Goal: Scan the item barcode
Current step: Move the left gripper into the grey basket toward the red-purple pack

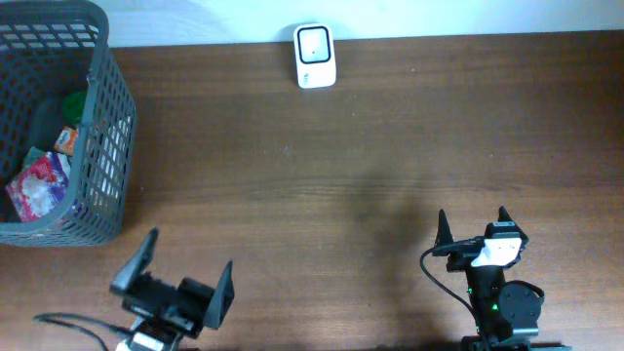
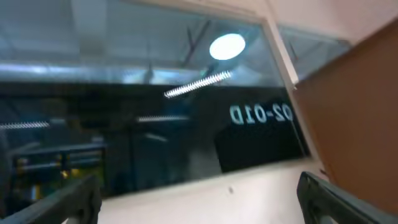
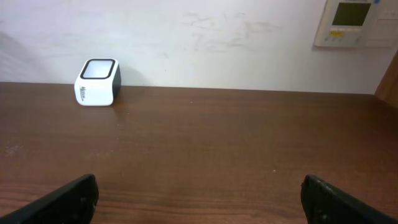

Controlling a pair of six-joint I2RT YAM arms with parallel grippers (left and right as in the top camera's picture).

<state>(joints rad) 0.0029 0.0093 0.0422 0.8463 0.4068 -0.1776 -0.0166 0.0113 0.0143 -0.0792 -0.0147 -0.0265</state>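
Left gripper point(image 1: 180, 276) and right gripper point(image 1: 473, 226) are hovering spread wide, grasping nothing; packaged items point(image 1: 39, 185) are lying in the grey basket point(image 1: 102, 166), white scanner point(image 1: 315, 57) sitting at the far table point(image 1: 390, 146) edge

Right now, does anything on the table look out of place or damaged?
Nothing stands out. The scanner stands upright at the far edge of the table, and the packets lie inside the basket, none spilled.
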